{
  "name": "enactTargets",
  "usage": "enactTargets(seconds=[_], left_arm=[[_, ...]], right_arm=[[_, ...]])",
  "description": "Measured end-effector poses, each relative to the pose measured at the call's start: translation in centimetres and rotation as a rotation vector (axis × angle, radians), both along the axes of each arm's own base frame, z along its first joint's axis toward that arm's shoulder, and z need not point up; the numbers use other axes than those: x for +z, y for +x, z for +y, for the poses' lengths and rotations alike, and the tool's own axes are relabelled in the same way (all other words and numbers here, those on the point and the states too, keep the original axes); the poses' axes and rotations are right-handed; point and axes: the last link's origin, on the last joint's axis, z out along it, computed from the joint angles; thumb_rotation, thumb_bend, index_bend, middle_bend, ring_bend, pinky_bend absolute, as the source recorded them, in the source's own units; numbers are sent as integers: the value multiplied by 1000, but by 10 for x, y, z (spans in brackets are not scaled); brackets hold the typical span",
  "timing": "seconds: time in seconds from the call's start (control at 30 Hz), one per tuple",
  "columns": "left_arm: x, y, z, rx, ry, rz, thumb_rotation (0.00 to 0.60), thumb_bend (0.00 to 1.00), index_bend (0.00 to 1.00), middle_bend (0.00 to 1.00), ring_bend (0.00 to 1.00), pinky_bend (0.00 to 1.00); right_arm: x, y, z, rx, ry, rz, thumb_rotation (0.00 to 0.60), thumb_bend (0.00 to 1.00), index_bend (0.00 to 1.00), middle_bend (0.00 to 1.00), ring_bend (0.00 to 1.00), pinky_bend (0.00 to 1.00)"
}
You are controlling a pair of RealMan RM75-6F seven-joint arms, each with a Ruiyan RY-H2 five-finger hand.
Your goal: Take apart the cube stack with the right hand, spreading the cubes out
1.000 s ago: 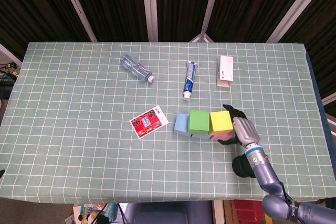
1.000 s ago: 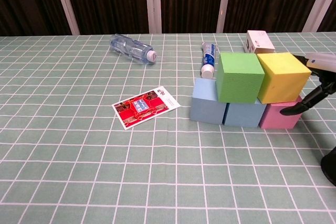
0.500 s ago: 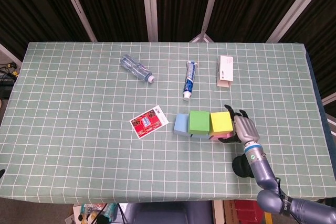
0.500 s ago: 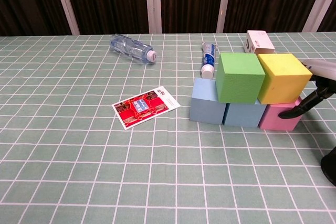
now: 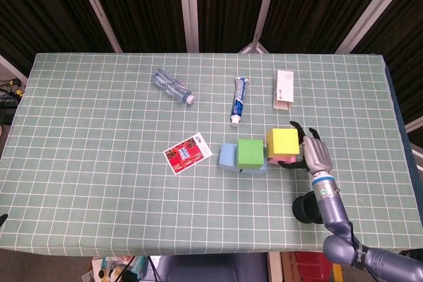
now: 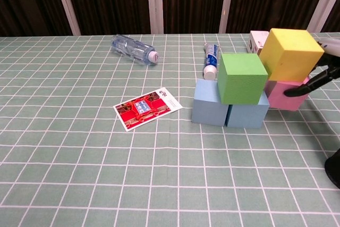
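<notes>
We grasp the pink foam cube [image 6: 287,93] in the right hand [image 5: 316,154], the yellow foam cube [image 6: 292,52] riding on it, toward the desk's right edge. The green foam cube [image 6: 242,77] sits on two blue foam cubes [image 6: 211,103]; most separation remains.

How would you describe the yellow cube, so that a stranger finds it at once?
Look at the cluster of coloured foam cubes near the right side of the green checked tablecloth. The yellow foam cube sits highest, on the pink foam cube, right of the green foam cube. It is the only yellow one.
</notes>
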Motion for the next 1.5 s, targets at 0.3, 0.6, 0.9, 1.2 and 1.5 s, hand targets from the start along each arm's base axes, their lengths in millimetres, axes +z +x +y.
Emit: enactTargets(seconds=[0.3, 0.6, 0.9, 1.2, 1.5], left_arm=[[0, 0, -1, -1, 1, -2, 600, 183, 74, 0, 0, 0], [-1, 0, 1, 3, -2, 4, 600, 183, 74, 0, 0, 0], [-4, 2, 2, 4, -12, 11, 600, 183, 73, 0, 0, 0], [-1, 1, 0, 5, -4, 3, 600, 183, 76, 0, 0, 0], [-3, 1, 2, 9, -11, 10, 600, 183, 77, 0, 0, 0]], right_arm=[[30, -10, -36, -126, -82, 47, 600, 154, 131, 696, 412, 0], [58, -29, -66, -185, -154, 483, 600, 154, 131, 696, 412, 0], [73, -33, -70, -235, -339, 758, 600, 154, 131, 696, 412, 0], [73, -42, -75, -280, -311, 661, 600, 154, 131, 697, 412, 0], [80, -54, -74, -329, -203, 426, 600, 153, 140, 696, 407, 0]])
